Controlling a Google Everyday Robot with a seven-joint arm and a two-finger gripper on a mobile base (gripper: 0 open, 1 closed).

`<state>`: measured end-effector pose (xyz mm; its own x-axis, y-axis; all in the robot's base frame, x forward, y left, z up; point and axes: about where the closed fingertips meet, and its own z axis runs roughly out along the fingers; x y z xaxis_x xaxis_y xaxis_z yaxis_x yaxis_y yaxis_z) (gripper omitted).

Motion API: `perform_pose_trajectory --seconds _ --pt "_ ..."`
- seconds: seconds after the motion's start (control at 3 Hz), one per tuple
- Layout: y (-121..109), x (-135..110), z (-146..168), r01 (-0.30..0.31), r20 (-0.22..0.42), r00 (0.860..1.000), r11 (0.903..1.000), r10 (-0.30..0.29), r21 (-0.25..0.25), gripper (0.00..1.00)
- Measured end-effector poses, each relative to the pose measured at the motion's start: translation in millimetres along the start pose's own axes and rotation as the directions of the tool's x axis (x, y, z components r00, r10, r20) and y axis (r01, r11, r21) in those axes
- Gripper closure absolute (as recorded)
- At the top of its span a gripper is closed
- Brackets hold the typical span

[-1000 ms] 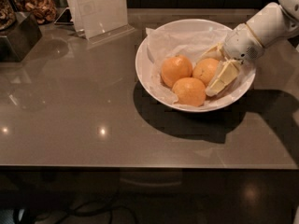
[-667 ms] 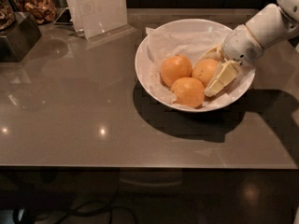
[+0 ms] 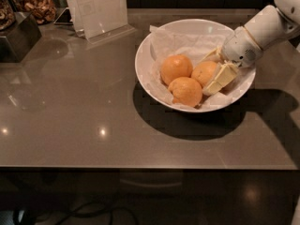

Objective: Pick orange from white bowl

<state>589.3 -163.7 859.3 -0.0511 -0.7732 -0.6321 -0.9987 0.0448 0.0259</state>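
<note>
— Pincer, white two-finger gripper [image 3: 209, 74]: where was it logged?
— Inside the wide glossy white bowl [image 3: 241, 87], toward the grey tabletop's [image 3: 70, 125] far right corner. Its fingers [image 3: 220, 78] were closed on the round matte orange [image 3: 200, 71] on the bowl's right.
— Other contents?
— Two more round oranges [image 3: 176, 68], touching it, on crinkled white paper [image 3: 187, 36].

3 oranges [image 3: 176, 68], 1 white bowl [image 3: 197, 21], 1 gripper [image 3: 208, 75] inside the bowl at the right-hand orange [image 3: 201, 69], 1 table [image 3: 70, 125], 1 clear sign stand [image 3: 101, 8], 1 dark box [image 3: 18, 36]
</note>
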Motion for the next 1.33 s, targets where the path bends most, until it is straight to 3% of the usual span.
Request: perform_pose_trajectory --seconds 0.33,0.67,1.33 --pt "0.1 2.2 -0.9 -0.005 -0.012 1.0 0.9999 0.006 0.01 1.0" --pt "2.9 -6.3 -19.3 -0.027 0.047 0.999 0.9971 0.024 0.071 1.0" --pt "29.2 -48.9 -74.6 0.004 0.166 0.985 0.9795 -0.038 0.201 1.0"
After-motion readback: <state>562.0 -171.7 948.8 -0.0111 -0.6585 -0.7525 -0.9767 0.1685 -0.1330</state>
